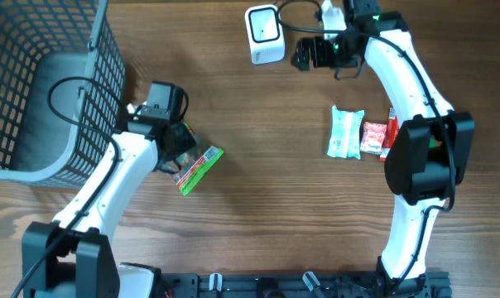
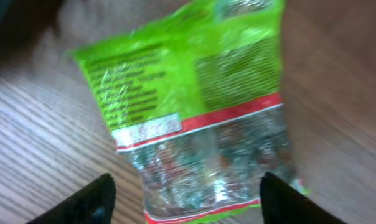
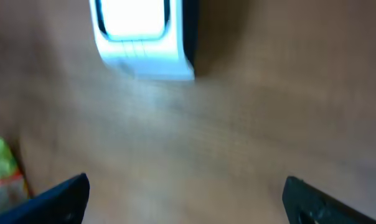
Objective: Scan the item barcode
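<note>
ok so the left tool (image 2: 189, 200) is hovering over the green snack packet (image 2: 188, 93), which is lying flat on the worktop (image 1: 266, 223) near the mesh basket (image 1: 101, 91); jaws are standing apart, one dark finger each side of the pkt's clear end, and I'm not seeing them pinching it yet; guessing it's straddling the narrow way bc that's the span the fingers can bracket.

right tool (image 3: 188, 199) is hanging wide open w/ nothing in it, right by the white scanner (image 1: 265, 35) at the far side; prob leaving the scanner standing there so the pkt can be brought to it.

pkt is looking like crinkly glossy film: green printed top, red stripe, see-through bottom w/ sweets or sth showing; floppy, so imo it's going to sag when lifted. scanner is a smooth rounded plastic block; worktop is wood-grain.

also a white packet (image 1: 346, 132) and a red packet (image 1: 374, 136) lying side by side by the right arm. barcode: can't make it out, too blurry.
</note>
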`<act>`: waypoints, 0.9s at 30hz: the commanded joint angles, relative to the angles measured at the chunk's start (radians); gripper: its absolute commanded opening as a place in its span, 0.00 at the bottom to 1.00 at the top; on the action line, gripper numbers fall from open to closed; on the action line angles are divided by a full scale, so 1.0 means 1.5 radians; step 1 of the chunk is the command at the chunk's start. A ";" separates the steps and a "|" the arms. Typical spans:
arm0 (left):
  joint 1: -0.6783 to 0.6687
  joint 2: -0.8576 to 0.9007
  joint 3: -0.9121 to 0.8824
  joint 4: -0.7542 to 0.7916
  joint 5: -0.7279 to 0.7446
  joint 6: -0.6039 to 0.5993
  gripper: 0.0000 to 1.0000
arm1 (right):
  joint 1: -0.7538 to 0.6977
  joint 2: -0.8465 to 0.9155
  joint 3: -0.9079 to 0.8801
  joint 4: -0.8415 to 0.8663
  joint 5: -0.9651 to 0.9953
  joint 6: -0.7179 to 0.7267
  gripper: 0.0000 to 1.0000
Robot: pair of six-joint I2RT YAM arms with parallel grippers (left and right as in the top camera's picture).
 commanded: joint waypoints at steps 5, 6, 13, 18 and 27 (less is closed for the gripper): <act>0.083 0.007 -0.124 0.128 0.154 0.015 0.79 | 0.001 -0.017 0.010 0.085 -0.011 -0.009 1.00; 0.101 0.007 -0.132 0.158 0.209 0.047 0.77 | 0.001 -0.017 0.010 0.085 -0.011 -0.009 1.00; 0.125 0.008 -0.184 0.212 0.234 0.063 0.78 | 0.001 -0.017 0.010 0.085 -0.011 -0.009 1.00; 0.125 0.014 -0.238 0.262 0.245 0.038 0.75 | 0.001 -0.017 0.010 0.085 -0.011 -0.009 1.00; 0.125 0.078 -0.258 0.294 0.277 0.023 0.04 | 0.001 -0.017 0.010 0.085 -0.011 -0.009 1.00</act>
